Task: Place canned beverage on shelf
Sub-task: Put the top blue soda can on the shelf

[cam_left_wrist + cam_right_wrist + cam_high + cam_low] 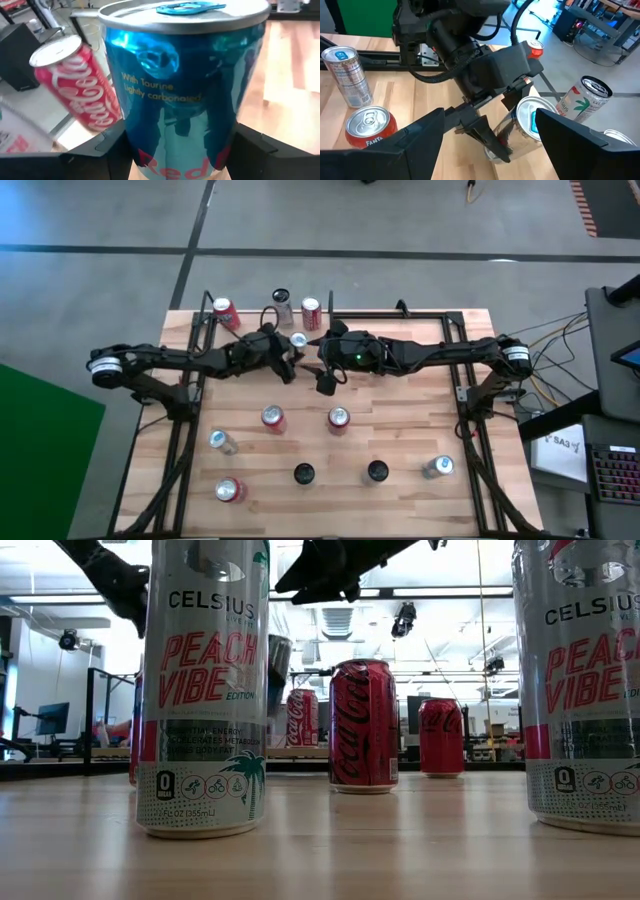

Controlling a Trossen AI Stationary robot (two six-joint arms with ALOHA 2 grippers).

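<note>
on wood table (400, 430) (cans (273, 418) scattered)

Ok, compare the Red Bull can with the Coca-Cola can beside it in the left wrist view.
The Red Bull can is blue and silver, while the Coca-Cola can is red with white script. The Red Bull can sits between the fingers of the left gripper, while the Coca-Cola can stands free with nothing touching it. Both are drink cans with silver tops.

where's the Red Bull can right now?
High view: the Red Bull can is held up over the table's far middle, between the left hand's fingers, with a red Coke can just beyond it and the right hand alongside.
</note>
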